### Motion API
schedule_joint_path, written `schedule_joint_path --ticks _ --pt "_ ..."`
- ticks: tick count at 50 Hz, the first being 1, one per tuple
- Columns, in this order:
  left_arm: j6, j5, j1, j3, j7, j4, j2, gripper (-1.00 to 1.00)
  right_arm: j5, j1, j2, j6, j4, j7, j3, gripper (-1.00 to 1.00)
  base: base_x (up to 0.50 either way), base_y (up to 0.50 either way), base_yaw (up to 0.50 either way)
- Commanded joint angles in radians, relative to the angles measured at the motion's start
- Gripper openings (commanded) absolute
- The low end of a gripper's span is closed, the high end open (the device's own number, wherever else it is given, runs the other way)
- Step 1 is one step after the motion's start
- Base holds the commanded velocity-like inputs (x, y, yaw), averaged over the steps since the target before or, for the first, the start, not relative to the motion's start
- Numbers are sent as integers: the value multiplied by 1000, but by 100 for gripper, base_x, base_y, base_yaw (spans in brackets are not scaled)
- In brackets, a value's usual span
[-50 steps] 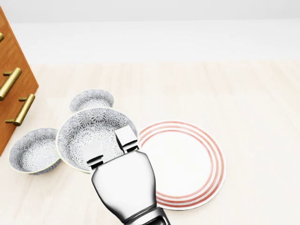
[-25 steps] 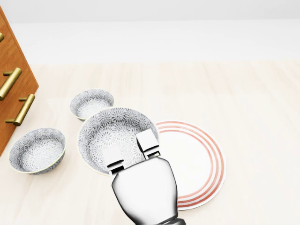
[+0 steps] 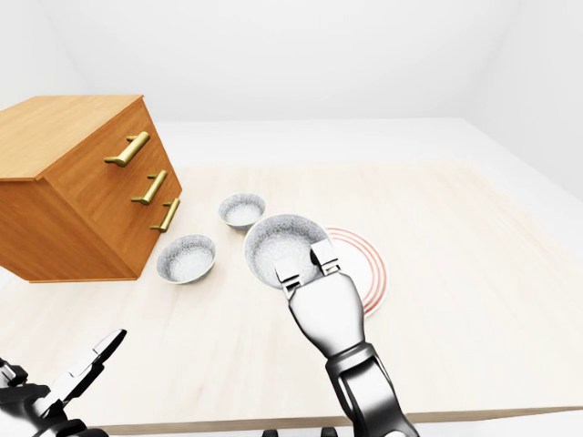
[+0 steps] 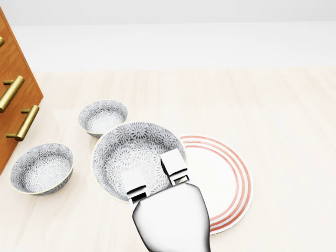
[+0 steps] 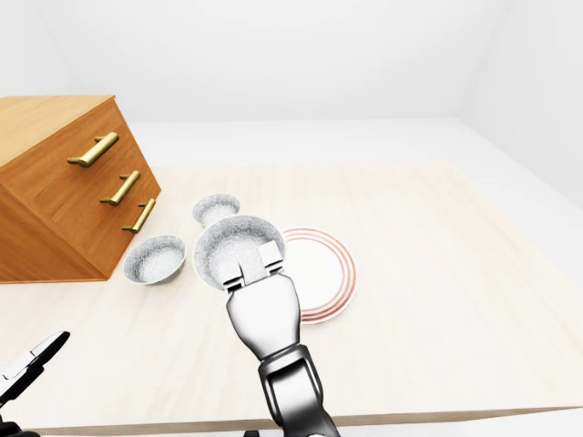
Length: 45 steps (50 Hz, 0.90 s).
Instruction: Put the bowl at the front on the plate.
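In the head view a large grey floral bowl [image 4: 131, 149] is held over the table, and its right side overlaps the left rim of the white plate with red rings [image 4: 231, 181]. My right hand [image 4: 155, 172] comes up from the bottom edge. Two of its fingers [image 4: 173, 161] lie inside the bowl's near wall, shut on the rim. The thumb is hidden under the bowl. My left hand [image 3: 86, 364] hangs low at the bottom left of the left-eye view, fingers spread and holding nothing.
Two smaller floral bowls stand left of the plate, one [image 4: 103, 116] further up and one [image 4: 41, 167] at the left. A wooden drawer cabinet [image 4: 13, 94] with brass handles fills the left edge. The pale table [image 4: 273, 105] stretches to the right.
My right hand has carried the large bowl to the right, from beside the left small bowl to over the plate's left rim. The small bowls and the plate have stayed put.
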Motion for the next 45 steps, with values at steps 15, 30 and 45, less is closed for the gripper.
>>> schedule_joint_path --ticks 15,30,45 --pt "0 1 3 2 -4 -8 -4 100 0 16 -22 0 -18 -8 -12 -100 0 0 0" --pt "0 15 0 -3 1 10 -2 100 13 62 -48 0 -35 15 -127 -100 0 0 0" --pt "0 15 0 -3 7 5 1 100 54 37 -32 0 -19 -6 -258 -100 0 0 0"
